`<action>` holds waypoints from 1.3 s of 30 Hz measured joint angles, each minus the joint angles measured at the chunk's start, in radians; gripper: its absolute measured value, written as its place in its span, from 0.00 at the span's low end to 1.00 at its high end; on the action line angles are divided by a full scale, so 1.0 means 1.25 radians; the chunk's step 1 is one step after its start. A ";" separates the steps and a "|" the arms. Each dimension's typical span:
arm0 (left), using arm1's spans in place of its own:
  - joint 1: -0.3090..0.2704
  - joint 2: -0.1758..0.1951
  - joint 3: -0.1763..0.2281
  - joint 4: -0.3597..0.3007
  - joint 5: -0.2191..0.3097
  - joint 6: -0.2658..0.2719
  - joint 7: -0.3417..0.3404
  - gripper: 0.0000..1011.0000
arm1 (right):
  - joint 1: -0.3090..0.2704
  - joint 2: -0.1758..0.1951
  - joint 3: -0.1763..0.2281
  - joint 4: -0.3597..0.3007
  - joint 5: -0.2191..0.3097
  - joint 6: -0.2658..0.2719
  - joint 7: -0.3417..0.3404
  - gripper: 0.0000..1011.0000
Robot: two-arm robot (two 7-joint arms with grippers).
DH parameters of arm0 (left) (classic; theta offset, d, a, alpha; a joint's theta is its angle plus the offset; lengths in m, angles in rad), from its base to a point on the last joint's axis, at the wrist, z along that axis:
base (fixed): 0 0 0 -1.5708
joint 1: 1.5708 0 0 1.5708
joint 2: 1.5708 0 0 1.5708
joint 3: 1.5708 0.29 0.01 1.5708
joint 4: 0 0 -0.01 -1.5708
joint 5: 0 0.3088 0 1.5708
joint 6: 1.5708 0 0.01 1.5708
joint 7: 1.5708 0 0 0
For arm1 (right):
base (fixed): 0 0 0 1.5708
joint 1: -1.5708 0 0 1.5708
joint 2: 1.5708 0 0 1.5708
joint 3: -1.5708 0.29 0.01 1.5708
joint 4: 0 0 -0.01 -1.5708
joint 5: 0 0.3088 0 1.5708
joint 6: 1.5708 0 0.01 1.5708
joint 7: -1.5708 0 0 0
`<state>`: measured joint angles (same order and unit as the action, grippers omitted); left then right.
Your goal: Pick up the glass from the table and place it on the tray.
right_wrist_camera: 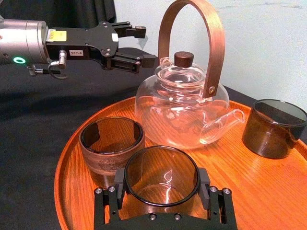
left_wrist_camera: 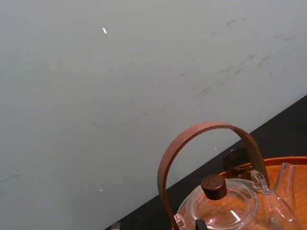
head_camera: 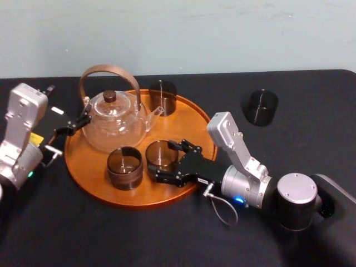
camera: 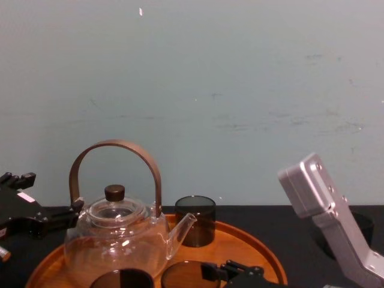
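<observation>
The glass (head_camera: 160, 153) stands upright on the tray (head_camera: 194, 119), on its near side. The right gripper (head_camera: 168, 161) reaches in from the right, clamped on it. The right wrist view makes the hold plain: a pad (right_wrist_camera: 204, 183) sits against each side of the glass (right_wrist_camera: 161, 175), whose base rests on the wood.

Just beside it on the left stands a second glass (head_camera: 124, 167); the same wrist view shows the two (right_wrist_camera: 111, 143) nearly touching. Behind both is a teapot (head_camera: 117, 122) with a curved brown handle, and a dark glass (head_camera: 163, 97) stands near its spout at the tray's far side.

From the head camera a lone glass (head_camera: 260, 107) can be seen on the table (head_camera: 311, 133), well off to the right of the tray.

The left gripper (head_camera: 83, 119) hangs at the tray's left edge beside the teapot. In the right wrist view its fingers (right_wrist_camera: 138, 31) are spread and hold nothing.
</observation>
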<state>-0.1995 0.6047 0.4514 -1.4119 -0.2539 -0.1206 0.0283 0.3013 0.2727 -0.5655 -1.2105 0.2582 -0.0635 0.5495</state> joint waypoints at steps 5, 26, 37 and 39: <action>0.000 0.000 0.000 0.000 0.000 0.000 0.000 1.00 | 0.000 0.001 0.000 0.000 -0.001 0.001 0.000 0.89; 0.000 0.000 0.000 0.000 0.000 0.000 0.000 1.00 | -0.020 0.025 0.011 -0.048 0.007 0.017 -0.005 0.99; 0.000 0.000 0.000 0.000 0.000 0.000 0.000 1.00 | -0.055 0.054 0.023 -0.109 0.007 0.031 -0.024 0.99; 0.000 0.000 0.000 0.000 0.000 0.000 0.000 1.00 | -0.062 0.060 0.026 -0.120 0.008 0.033 -0.026 0.99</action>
<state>-0.1995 0.6047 0.4514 -1.4119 -0.2539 -0.1205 0.0283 0.2242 0.3482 -0.5330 -1.3607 0.2678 -0.0221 0.5174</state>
